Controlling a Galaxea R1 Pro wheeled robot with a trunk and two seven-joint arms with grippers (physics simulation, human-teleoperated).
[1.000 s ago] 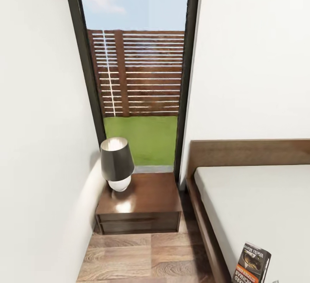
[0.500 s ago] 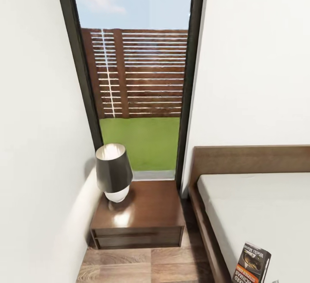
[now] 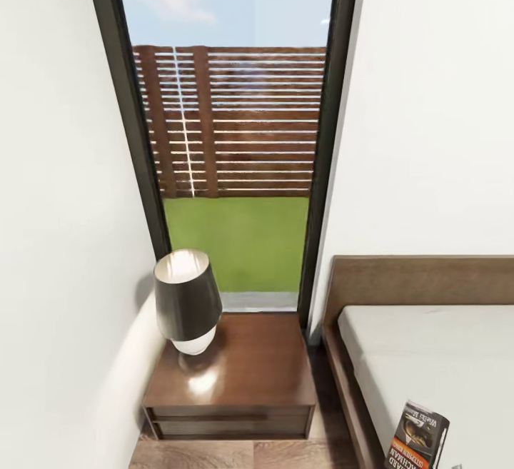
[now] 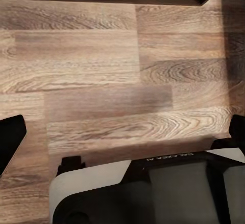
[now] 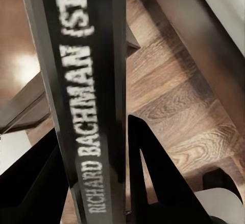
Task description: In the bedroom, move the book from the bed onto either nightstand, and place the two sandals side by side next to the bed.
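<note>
The right gripper [image 5: 109, 183] has its two black fingers [image 5: 153, 178] squeezed on the thin dark paperback book [image 5: 84, 96] with white letters that say RICHARD BACHMAN down its spine. The book stands up between the fingers. From the head camera, the same book [image 3: 417, 437] shows at the bottom right corner, held up in front of the big low bed with the plain off-white mattress [image 3: 442, 369] and not lying flat on it.

The left gripper [image 4: 122, 137] hangs over the brown wood-plank floor [image 4: 102, 70]. Its black fingertips [image 4: 10, 139] sit far apart at the two sides of the wrist picture, with nothing between them.

A little farther off is the low dark-brown wooden nightstand with two drawers and a shiny top [image 3: 246, 369]. It stands just beside the dark brown bed frame [image 3: 343, 383], between the bed and the white wall [image 3: 64, 240]. On the left part of its top sits a small lamp with a dark shade and a round white base [image 3: 187, 301].

Behind the nightstand is a tall window with a dark frame [image 3: 328, 133]. Through it you can see green grass [image 3: 235, 240], then a brown slatted fence [image 3: 228, 123], and blue sky above.
</note>
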